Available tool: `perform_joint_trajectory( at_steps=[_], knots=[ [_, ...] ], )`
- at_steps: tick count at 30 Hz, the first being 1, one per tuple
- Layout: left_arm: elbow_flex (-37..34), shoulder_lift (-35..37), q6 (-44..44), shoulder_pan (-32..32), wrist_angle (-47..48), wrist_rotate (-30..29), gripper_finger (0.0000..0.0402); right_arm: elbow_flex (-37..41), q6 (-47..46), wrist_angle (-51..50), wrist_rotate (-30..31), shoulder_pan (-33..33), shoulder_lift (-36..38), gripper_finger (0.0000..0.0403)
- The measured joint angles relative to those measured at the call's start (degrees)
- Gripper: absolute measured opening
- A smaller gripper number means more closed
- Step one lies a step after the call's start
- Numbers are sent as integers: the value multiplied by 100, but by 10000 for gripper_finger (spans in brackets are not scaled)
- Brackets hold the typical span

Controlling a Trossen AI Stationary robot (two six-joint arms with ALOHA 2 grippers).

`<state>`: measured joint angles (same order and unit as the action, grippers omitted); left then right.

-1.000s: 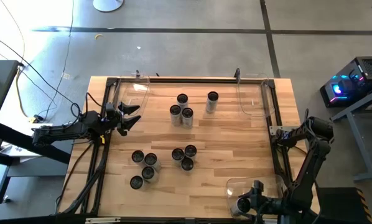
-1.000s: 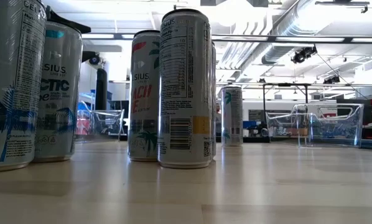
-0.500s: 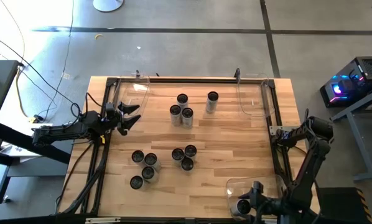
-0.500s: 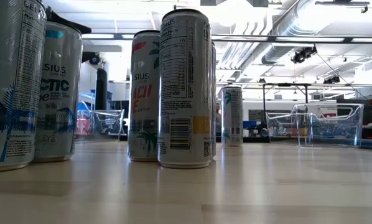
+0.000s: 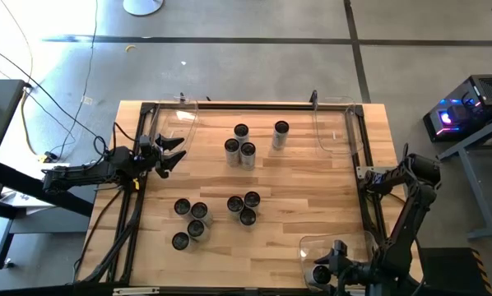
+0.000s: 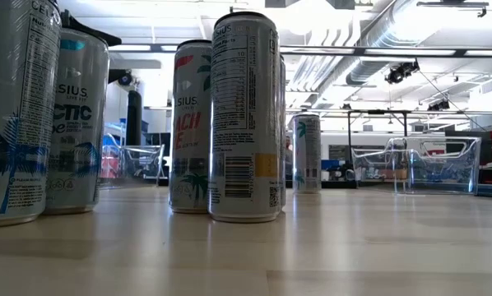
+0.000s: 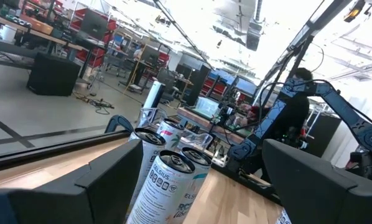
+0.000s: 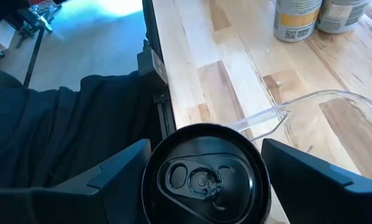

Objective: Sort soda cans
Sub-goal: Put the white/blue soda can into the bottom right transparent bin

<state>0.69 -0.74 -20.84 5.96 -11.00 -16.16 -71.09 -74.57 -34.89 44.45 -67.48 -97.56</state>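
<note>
Soda cans with dark round tops stand upright on the wooden table in groups: three at the far middle (image 5: 239,146), one beside them (image 5: 280,134), three at the near middle (image 5: 244,207), several at the near left (image 5: 190,220). My right gripper (image 5: 322,271) hovers at the near right corner, open, its fingers on either side of one more can (image 8: 204,177) by a clear bin (image 5: 345,245). My left gripper (image 5: 170,153) waits open at the table's left edge, holding nothing. My right gripper comes at the can slanting down from the right side, with one finger (image 8: 120,168) and the other (image 8: 304,174) close beside the can's top rim (image 8: 155,155). I cannot tell whether they touch it. The can stands upright.
Two more clear bins sit at the far left (image 5: 180,115) and far right (image 5: 332,123) corners. A dark metal frame (image 5: 254,104) runs along the table's edges. Bare wood lies between the can groups and toward the right side (image 5: 320,193).
</note>
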Motion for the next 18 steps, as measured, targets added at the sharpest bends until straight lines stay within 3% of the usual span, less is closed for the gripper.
perform_joint_trajectory(
  at_steps=[18],
  knots=[
    [0,-1,-8,-2,6,-111,323,0,774,-46,41,266,4,303]
  ],
)
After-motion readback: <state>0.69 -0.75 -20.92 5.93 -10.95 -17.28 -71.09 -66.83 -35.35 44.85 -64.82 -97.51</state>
